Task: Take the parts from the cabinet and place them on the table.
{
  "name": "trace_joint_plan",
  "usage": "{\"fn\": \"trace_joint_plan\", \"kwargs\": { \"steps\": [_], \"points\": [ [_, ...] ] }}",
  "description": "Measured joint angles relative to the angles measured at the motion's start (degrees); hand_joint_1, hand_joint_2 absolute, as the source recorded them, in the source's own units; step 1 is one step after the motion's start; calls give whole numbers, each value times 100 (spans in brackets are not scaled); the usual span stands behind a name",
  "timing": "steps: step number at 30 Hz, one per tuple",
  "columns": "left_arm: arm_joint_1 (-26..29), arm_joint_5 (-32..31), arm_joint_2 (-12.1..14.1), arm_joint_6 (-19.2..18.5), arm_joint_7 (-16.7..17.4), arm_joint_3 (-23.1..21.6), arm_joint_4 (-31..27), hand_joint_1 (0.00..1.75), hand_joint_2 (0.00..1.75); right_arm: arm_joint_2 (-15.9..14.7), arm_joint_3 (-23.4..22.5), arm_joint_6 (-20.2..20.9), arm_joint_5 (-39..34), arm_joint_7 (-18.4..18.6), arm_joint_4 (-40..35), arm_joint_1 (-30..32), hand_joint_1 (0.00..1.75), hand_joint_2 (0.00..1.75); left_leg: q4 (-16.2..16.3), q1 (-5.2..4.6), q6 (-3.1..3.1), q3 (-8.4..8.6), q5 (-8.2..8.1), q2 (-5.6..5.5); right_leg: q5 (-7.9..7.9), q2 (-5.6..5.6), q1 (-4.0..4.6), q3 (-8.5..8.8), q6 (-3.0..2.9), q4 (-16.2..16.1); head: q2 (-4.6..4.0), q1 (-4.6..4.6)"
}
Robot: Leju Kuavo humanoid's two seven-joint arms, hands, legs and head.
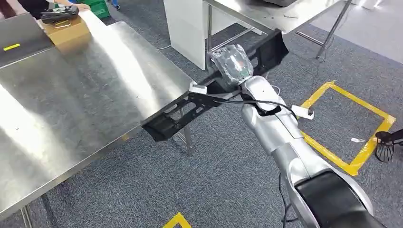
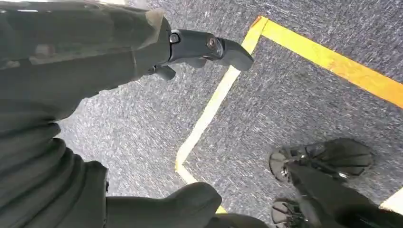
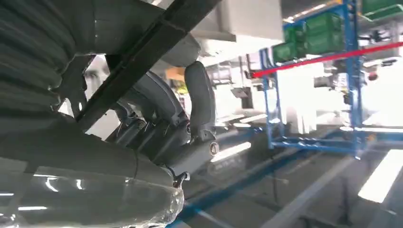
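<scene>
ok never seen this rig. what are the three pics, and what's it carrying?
It is a two-legged humanoid with silver arms and fingered hands. The head view looks down from its body: the right hand, wrapped in clear plastic, holds a long black part whose low end reaches the edge of the steel table. A cardboard box sits on the table's far end. The right wrist view shows the fingers around that part. The left wrist view shows the left hand hanging over carpet with yellow tape.

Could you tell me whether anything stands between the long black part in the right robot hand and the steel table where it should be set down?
Nothing visible does. The right robot hand holds the black part with one end already at the steel table's near edge, and the tabletop beside it is bare; the cardboard box sits at the far end.
</scene>
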Motion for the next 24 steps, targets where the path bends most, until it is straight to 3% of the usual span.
{"fn": "trace_joint_plan", "kwargs": {
  "steps": [4,5,6,8,9,10,11,12,13,14,15,16,19,20,21,22,24],
  "points": [
    [5,-13,9,2,-20,0,0,0,175,217,31,2,149,145,305,-167,171,175,-55,-6,78,7,9,-266,-34,-207,3,87,67,-59,0,-6],
    [28,-59,11,0,-26,-2,0,0,175,247,33,2,171,199,390,-214,171,175,-142,63,112,98,59,-321,-101,40,-14,17,103,40,0,11],
    [19,-94,6,-9,-31,-4,0,0,175,289,40,2,180,234,505,-296,171,175,-159,72,149,105,74,-376,-235,287,-23,-73,81,310,0,-2],
    [-18,-138,17,-18,-26,-15,0,0,175,245,35,-13,177,256,672,-363,171,175,-157,86,168,104,77,-537,-581,418,-54,-534,42,1253,0,29],
    [-19,-172,22,-26,-13,-20,0,0,175,215,29,-22,175,258,744,-348,171,175,-156,91,168,104,76,-631,-699,428,-63,-757,55,1656,0,35],
    [-19,-181,22,-33,2,-28,0,0,175,202,26,-29,171,258,800,-324,171,175,-154,95,167,106,76,-719,-699,429,-74,-882,94,1822,0,42],
    [-18,-203,22,-55,18,-46,0,0,175,175,18,-35,166,258,860,-320,171,175,-151,97,165,107,76,-805,-596,433,-85,-873,149,1691,0,42],
    [-10,-229,20,-85,35,-70,0,0,175,164,13,-53,167,256,897,-322,171,175,-141,102,159,109,73,-881,-390,445,-93,-725,215,1287,0,40],
    [-9,-245,22,-100,39,-96,0,0,175,160,9,-79,169,256,919,-339,171,175,-125,109,145,110,64,-947,-136,480,-112,-490,282,735,0,42],
    [-13,-278,22,-103,48,-105,0,0,175,153,7,-107,173,256,947,-363,171,175,-93,115,115,98,45,-1008,68,603,-140,-277,327,244,0,44],
    [-22,-293,24,-103,57,-112,0,0,175,129,2,-131,177,256,1002,-389,171,175,-50,89,79,65,24,-1044,124,768,-166,-197,304,33,0,46],
    [-32,-308,33,-105,68,-122,0,0,175,138,2,-138,191,260,1026,-393,171,175,-28,90,53,48,8,-1104,157,678,-158,-154,235,6,0,37],
    [-23,-352,42,-107,79,-149,0,0,175,129,-17,-153,195,291,1061,-392,171,175,-68,141,-69,27,21,-1207,166,565,-106,-129,101,-17,0,46],
    [-21,-356,42,-112,83,-155,0,0,175,134,-20,-155,197,300,1061,-407,171,175,-15,151,-86,7,-18,-1054,196,524,-163,-107,52,-58,0,33],
    [-28,-365,37,-111,83,-168,0,0,175,140,-22,-164,197,300,1061,-418,171,175,174,122,-130,-78,-154,-746,190,497,-158,-96,24,-65,0,-2],
    [-41,-369,46,-107,83,-179,0,0,175,140,-24,-168,199,300,1065,-429,171,175,497,139,-163,-234,-337,-620,181,462,-152,-91,-11,-65,0,-6],
    [-57,-404,48,-107,83,-192,0,0,175,121,-35,-179,197,300,1098,-419,171,175,1423,162,-209,-719,-731,-531,165,355,-136,-85,-33,-64,0,-4]
  ]
}}
